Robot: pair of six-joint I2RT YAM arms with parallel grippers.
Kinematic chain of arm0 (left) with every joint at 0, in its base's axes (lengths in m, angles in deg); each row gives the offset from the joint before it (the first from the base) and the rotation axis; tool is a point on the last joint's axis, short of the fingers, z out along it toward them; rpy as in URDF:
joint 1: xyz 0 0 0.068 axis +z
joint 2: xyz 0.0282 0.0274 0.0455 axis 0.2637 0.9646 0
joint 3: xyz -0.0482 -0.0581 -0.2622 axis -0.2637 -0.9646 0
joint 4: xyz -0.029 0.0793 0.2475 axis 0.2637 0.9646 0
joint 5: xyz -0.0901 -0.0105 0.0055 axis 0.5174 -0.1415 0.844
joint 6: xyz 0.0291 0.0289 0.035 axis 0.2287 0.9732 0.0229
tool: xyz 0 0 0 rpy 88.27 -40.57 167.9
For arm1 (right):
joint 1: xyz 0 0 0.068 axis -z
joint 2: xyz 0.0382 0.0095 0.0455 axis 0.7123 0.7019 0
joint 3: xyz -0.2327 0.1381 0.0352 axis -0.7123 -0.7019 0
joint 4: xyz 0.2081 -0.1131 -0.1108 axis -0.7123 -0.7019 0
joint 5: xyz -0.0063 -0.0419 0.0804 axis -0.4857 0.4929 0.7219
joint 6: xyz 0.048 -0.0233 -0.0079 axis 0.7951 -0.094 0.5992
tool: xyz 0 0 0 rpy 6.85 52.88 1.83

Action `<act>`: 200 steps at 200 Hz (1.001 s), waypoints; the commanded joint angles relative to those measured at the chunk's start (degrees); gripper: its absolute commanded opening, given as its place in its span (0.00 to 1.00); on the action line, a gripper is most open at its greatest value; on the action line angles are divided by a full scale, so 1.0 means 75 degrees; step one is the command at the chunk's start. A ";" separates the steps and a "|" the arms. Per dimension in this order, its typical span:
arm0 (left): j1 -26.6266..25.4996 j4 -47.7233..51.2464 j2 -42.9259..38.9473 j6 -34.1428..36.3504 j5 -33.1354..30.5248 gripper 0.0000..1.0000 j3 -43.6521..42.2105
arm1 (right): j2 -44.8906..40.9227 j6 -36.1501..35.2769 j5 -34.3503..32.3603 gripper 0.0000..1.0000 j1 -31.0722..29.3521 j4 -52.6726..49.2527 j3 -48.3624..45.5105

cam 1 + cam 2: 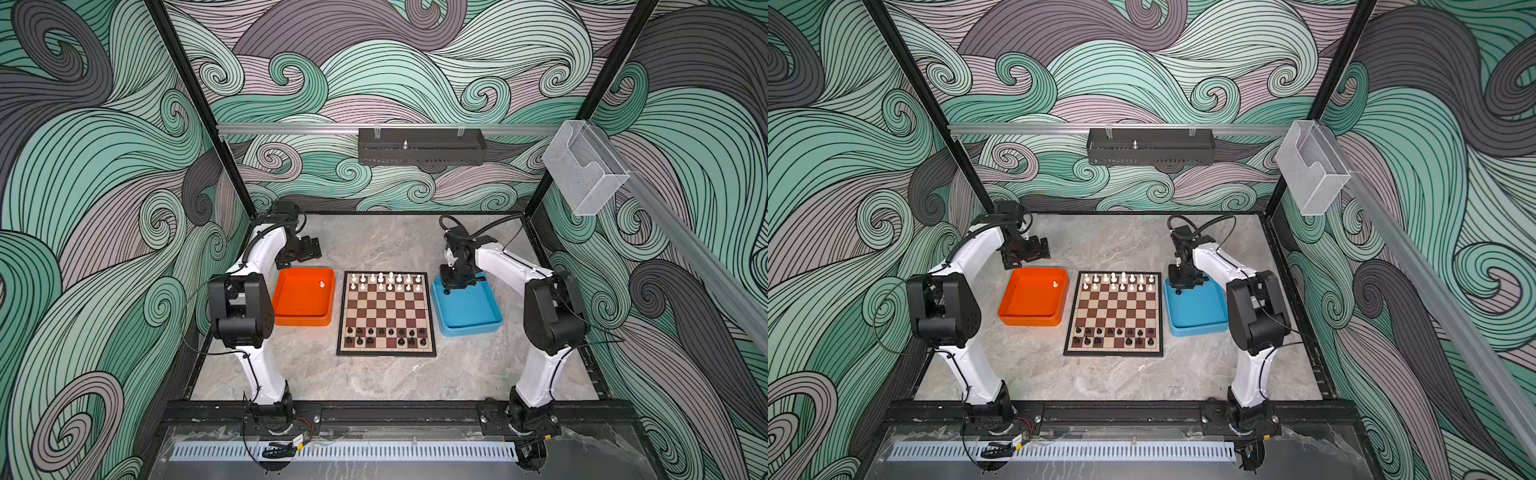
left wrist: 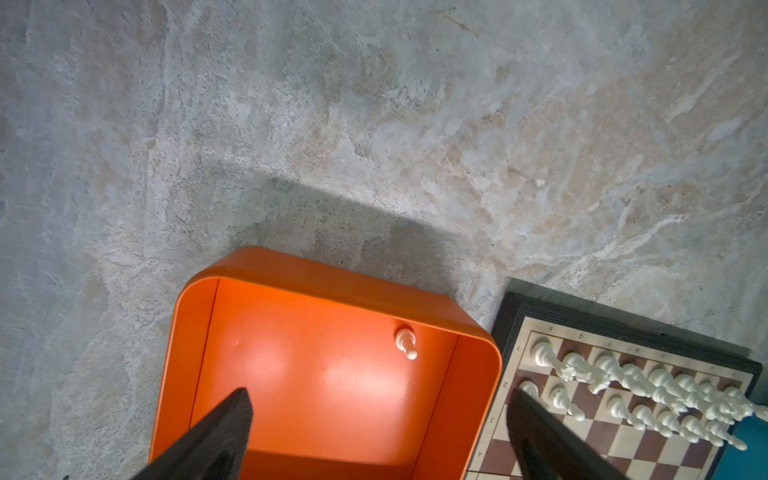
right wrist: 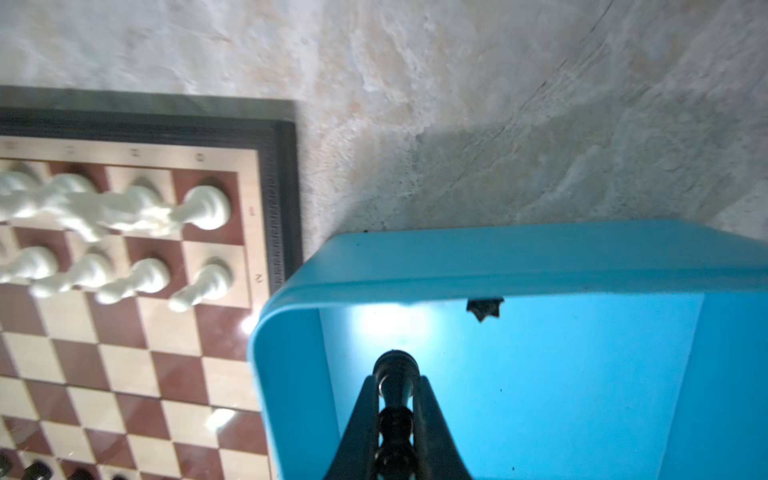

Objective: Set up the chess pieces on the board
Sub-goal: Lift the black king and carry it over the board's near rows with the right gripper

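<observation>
Black chessman point(image 3: 395, 368), clamped by its upper half in my right hand point(image 3: 397, 384), hangs over the blue tray point(image 3: 540, 257) beside the board point(image 1: 386, 309), long axis in line with the hand, base outward. Light, hard, slick plastic, I judge: pinch the narrow stem. Left hand point(image 2: 380, 397) gapes above the orange tray point(image 2: 332, 278).

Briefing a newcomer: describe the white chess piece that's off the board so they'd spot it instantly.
Left of the board sits an orange tray. In its far corner nearest the board is one white piece. It is alone there; all other white pieces stand on the board.
</observation>
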 commanded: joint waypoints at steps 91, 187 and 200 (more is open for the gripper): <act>0.0105 0.0138 0.0106 0.0007 -0.0089 0.98 0.0260 | -0.1646 0.0496 -0.0276 0.15 -0.2584 -0.0991 -0.0083; 0.0105 0.0095 0.0022 -0.0027 -0.0157 0.98 0.0184 | -0.0533 0.0965 -0.0762 0.14 -0.4788 -0.0420 0.0256; 0.0104 0.0096 0.0027 -0.0027 -0.0154 0.98 0.0196 | -0.0415 0.0987 -0.0769 0.14 -0.4923 -0.0266 0.0254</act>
